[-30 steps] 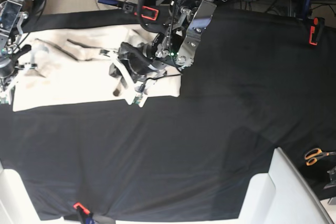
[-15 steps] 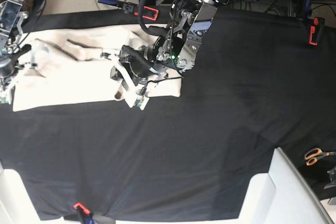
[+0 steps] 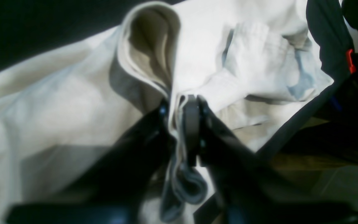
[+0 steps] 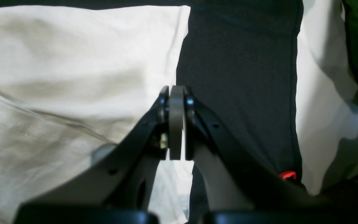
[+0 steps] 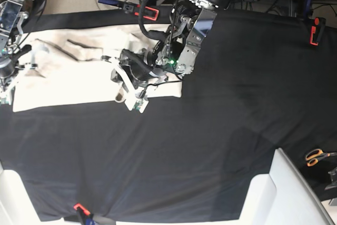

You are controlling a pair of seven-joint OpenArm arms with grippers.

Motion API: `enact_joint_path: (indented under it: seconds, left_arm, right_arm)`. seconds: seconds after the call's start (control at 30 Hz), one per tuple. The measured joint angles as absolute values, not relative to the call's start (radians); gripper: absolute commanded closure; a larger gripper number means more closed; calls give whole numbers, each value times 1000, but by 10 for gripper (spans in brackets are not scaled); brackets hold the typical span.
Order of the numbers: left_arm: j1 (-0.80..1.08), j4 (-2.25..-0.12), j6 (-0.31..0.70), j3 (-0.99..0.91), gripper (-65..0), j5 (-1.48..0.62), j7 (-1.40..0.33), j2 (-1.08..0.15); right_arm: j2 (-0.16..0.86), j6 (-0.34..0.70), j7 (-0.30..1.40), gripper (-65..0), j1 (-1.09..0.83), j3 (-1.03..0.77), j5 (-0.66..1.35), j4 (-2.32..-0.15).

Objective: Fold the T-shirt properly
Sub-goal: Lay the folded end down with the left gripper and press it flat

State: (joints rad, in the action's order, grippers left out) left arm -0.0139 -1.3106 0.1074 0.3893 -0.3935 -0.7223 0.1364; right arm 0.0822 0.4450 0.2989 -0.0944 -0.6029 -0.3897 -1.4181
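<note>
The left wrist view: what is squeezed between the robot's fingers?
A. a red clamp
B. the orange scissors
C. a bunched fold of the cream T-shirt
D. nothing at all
C. In the left wrist view the left gripper has a bunched fold of the cream T-shirt pinched between its dark fingers, with cloth looping above and hanging below them.

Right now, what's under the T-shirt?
The black table cloth shows on all sides of the T-shirt, so it presumably continues beneath. Anything else under the T-shirt is covered.
</note>
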Motion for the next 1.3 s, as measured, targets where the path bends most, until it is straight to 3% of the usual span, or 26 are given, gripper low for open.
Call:
enact_joint_path:
  seconds: [0.17, 0.23, 0.47, 0.63, 0.67, 0.73, 0.83, 1.0, 1.13, 1.3]
  left_arm:
    - [-22, -1303, 108, 390, -364, -391, -724, 138]
    - [-42, -1302, 108, 392, -402, -393, -725, 139]
    - [-107, -1289, 107, 443, -411, -398, -723, 136]
    - [-194, -1240, 112, 513, -403, -637, -725, 144]
    - [-213, -1236, 112, 514, -397, -674, -725, 142]
    - [-233, -1253, 106, 512, -293, -703, -722, 133]
    - [-211, -1342, 61, 511, 0, -709, -723, 89]
    - [-120, -1466, -173, 513, 0, -704, -731, -53]
    - [-42, -1527, -259, 513, 0, -706, -727, -88]
    - [0, -1524, -264, 518, 0, -714, -828, -78]
  right_arm:
    - [82, 445, 299, -2, -94, -603, -390, -1418]
    - [82, 445, 299, -2, -95, -603, -390, -1418]
    - [83, 445, 299, -3, -95, -602, -390, -1418]
    - [83, 445, 299, -3, -94, -602, -390, -1418]
    - [83, 445, 299, -3, -95, -602, -390, -1418]
    - [82, 445, 299, -3, -95, -602, -390, -1418]
    - [82, 445, 299, -3, -94, -602, -389, -1419]
    - [82, 445, 299, -3, -95, -602, -389, -1419]
    - [80, 445, 298, -3, -95, -602, -389, -1418]
    - [82, 445, 299, -3, -95, -602, -390, -1418]
